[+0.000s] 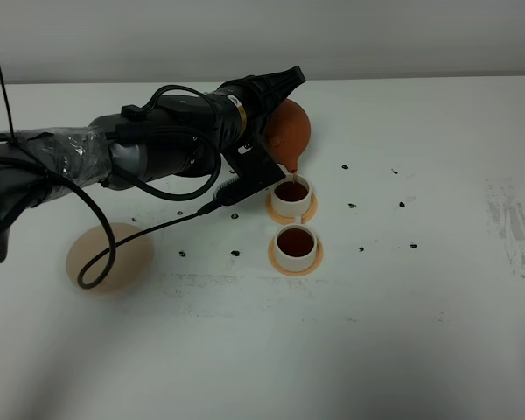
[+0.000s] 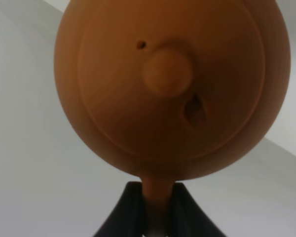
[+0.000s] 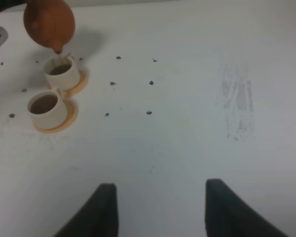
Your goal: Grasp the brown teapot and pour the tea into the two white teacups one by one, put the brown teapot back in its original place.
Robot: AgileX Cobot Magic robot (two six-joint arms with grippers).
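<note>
Filling the left wrist view, the round reddish-brown clay teapot (image 2: 167, 89) hangs tilted, its loop handle pinched between the left gripper (image 2: 155, 207) jaws. On the white bench (image 1: 376, 332), the flat beige saucer (image 1: 109, 256) lies bare at eight o'clock of the cups. Its spout points down over the far cream-white cup (image 1: 291, 196); the near cup (image 1: 296, 246), at six o'clock of that one, holds dark reddish-brown tea (image 1: 296, 239). The right gripper (image 3: 160, 207) jaws are spread.
</note>
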